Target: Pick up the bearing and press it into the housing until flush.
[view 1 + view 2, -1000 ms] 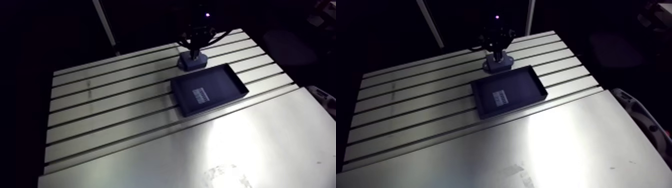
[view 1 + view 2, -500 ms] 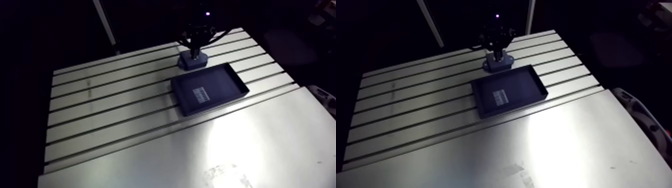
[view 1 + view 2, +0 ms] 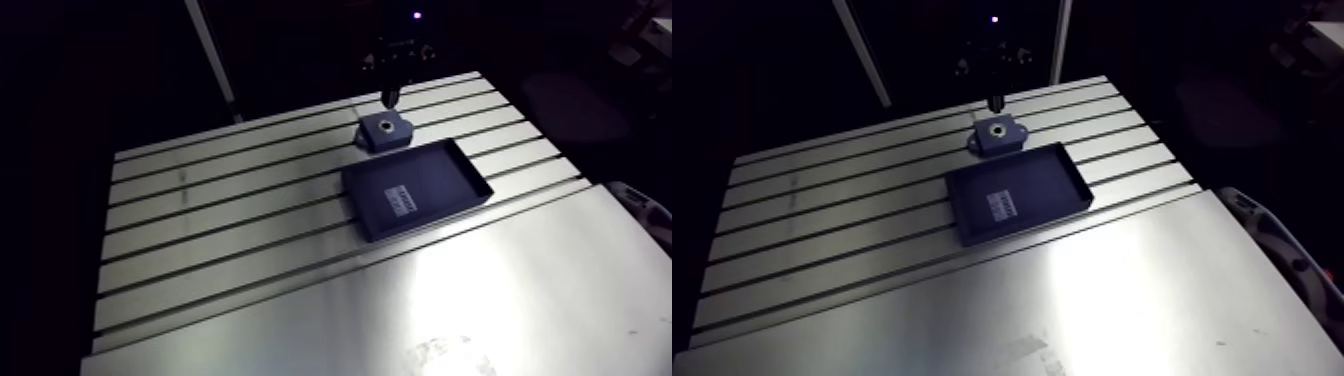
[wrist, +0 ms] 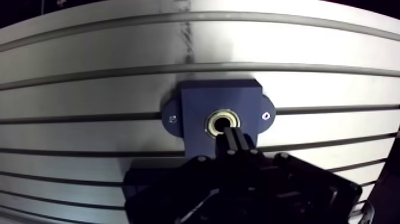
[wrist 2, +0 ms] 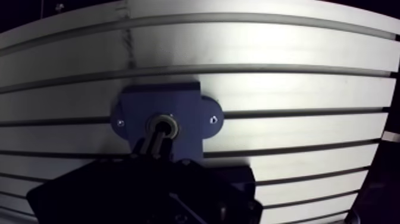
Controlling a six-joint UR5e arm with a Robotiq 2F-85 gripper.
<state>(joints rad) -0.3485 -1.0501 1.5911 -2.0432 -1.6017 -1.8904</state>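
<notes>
A smooth sheet of bright aluminium [image 3: 480, 290] lies nearest the arm view. Beyond it stretches the slotted aluminium surface [image 3: 220, 215], its dark grooves running across. On that surface rests a shallow dark-blue rectangular tray [image 3: 445, 175] with a small white label [image 3: 401, 196] on its floor.

Just beyond the tray's far edge, close to it but apart, sits the dark-blue block housing [image 3: 384, 130]. It has a rounded mounting ear on each of two opposite sides. In the wrist view the silver ring bearing [image 4: 211, 123] sits in the round bore at the housing's middle. Whether it lies fully flush cannot be told.

Farthest off, the black end effector [image 4: 233, 134] hangs over the housing. Its two dark fingers [image 4: 228, 142] are drawn narrow, side by side, with nothing held between them. Their tips point at the bearing's near rim. In the arm view the end effector stands clear above the block, not touching it.
</notes>
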